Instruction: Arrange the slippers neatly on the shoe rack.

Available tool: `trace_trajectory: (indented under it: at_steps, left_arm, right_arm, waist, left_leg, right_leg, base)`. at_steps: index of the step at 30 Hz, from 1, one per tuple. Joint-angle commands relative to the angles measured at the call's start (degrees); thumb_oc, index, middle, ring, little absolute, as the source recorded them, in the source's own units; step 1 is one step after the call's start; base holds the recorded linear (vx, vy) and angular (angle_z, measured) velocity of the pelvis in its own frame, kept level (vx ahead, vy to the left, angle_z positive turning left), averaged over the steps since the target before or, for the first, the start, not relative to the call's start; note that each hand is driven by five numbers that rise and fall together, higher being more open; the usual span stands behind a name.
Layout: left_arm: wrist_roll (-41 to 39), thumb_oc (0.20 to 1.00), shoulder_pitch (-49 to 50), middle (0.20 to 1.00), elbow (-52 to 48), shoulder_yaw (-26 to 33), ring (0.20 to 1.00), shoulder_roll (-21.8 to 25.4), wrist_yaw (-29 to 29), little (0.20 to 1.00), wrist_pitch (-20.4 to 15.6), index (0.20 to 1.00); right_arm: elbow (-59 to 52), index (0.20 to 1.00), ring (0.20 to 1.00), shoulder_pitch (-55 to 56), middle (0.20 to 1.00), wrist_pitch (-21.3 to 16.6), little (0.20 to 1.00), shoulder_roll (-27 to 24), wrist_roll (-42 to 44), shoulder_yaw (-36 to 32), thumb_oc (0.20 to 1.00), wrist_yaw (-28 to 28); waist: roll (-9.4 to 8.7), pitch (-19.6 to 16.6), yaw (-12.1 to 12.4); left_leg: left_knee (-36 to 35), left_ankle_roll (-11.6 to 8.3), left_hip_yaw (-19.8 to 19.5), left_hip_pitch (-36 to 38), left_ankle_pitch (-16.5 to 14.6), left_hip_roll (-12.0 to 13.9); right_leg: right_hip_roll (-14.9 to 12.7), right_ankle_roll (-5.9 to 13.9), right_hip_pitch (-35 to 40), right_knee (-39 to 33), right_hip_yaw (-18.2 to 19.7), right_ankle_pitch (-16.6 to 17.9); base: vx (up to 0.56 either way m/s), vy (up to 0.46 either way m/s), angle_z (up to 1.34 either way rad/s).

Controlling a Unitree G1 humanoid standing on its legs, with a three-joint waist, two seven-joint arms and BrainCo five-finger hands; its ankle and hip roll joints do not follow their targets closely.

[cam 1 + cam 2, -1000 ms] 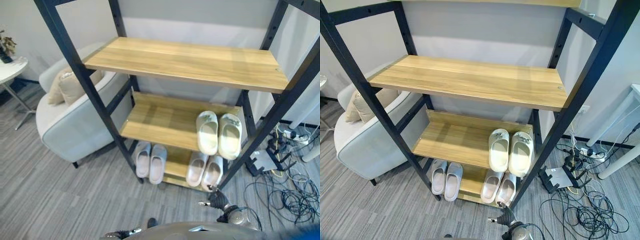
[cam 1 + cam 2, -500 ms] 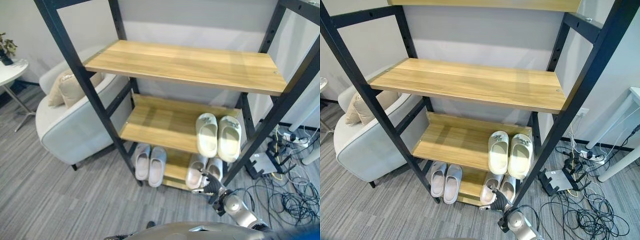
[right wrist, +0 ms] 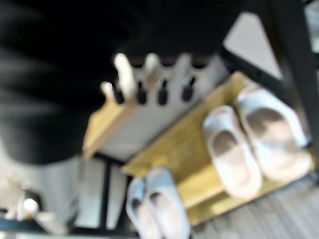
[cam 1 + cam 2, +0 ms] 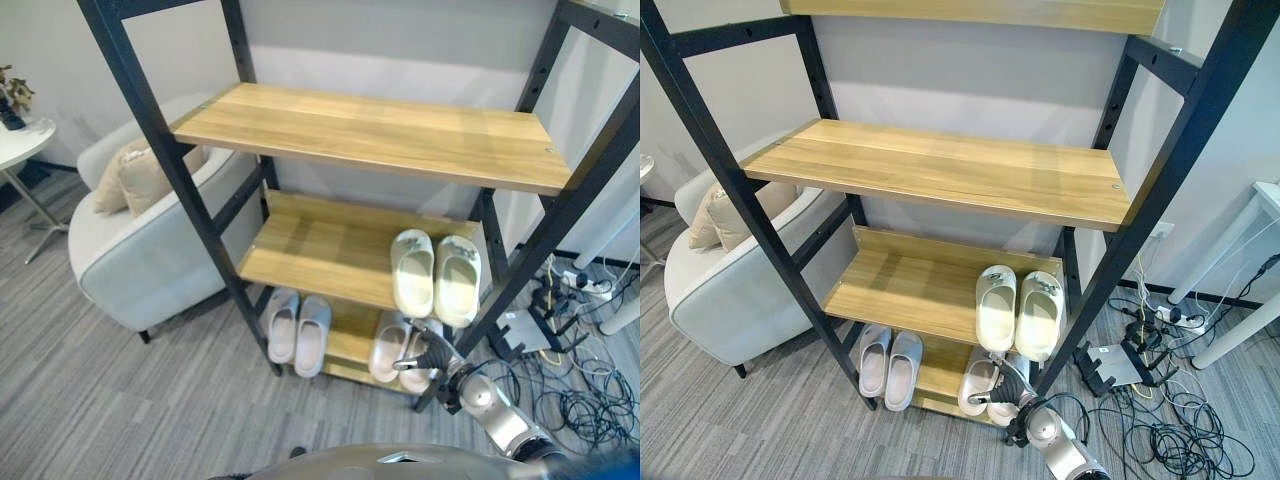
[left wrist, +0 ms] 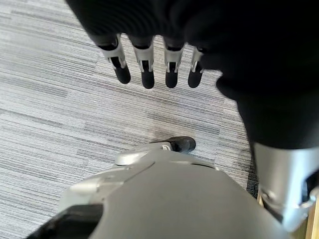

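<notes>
To your left of the rack sits a light grey armchair (image 4: pixel 150 262) with a beige cushion (image 4: pixel 140 168) propped in its seat, against the backrest. Further left, you can see the edge of a small white round side table (image 4: pixel 22 140) carrying a small potted plant (image 4: pixel 10 98). The floor (image 4: pixel 110 400) is grey striped carpet. Off to your right, a tangle of black cables (image 4: pixel 585 400) lies on the carpet beside a white power strip (image 4: pixel 590 284). Behind everything stands a pale grey wall (image 4: pixel 970 90).
</notes>
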Motion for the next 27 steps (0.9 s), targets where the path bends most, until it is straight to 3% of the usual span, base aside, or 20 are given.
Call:
trace_trajectory:
  at_steps: [1,10,27]
  left_arm:
    - [-0.6,1.000,-1.8,1.000,6.8,0.3,1.000,-1.8,0.8,1.000,0.8,1.000]
    - [-0.5,1.000,-1.5,1.000,6.7,0.7,1.000,-1.2,1.0,1.000,0.7,1.000]
    - [-0.4,1.000,-1.2,1.000,7.4,0.8,1.000,-0.9,0.7,1.000,0.7,1.000]
  right_arm:
    - [-1.0,1.000,1.000,-3.6,1.000,-1.7,1.000,1.2,-1.0,-4.4,1.000,-2.2]
    - [3.0,1.000,1.000,-6.4,1.000,-2.8,1.000,2.6,-0.5,-5.9,1.000,-4.2]
    - [5.0,1.000,1.000,-5.0,1.000,-2.1,1.000,6.2,-1.8,-2.4,1.000,-1.9]
  waist:
    - [-0.03,1.1,2.3]
    - [-0.29,0.6,3.0]
    - [-0.93,0.2,3.7]
  left_leg:
    - [0.5,2.50,1.0,3.9,-4.9,-1.2]
    - [0.5,2.52,0.5,3.5,-4.7,-1.4]
    - [0.5,2.48,-0.1,3.4,-4.6,-1.5]
  right_leg:
    - [-1.1,1.87,-3.5,0.2,0.6,2.9]
    - [-1.2,1.78,-3.7,0.2,0.2,3.0]
    - [-1.1,1.94,-3.5,0.2,-0.2,2.8]
  base:
    - [0.00,0.000,0.00]
    - [0.00,0.000,0.00]
    - [0.00,0.001,0.01]
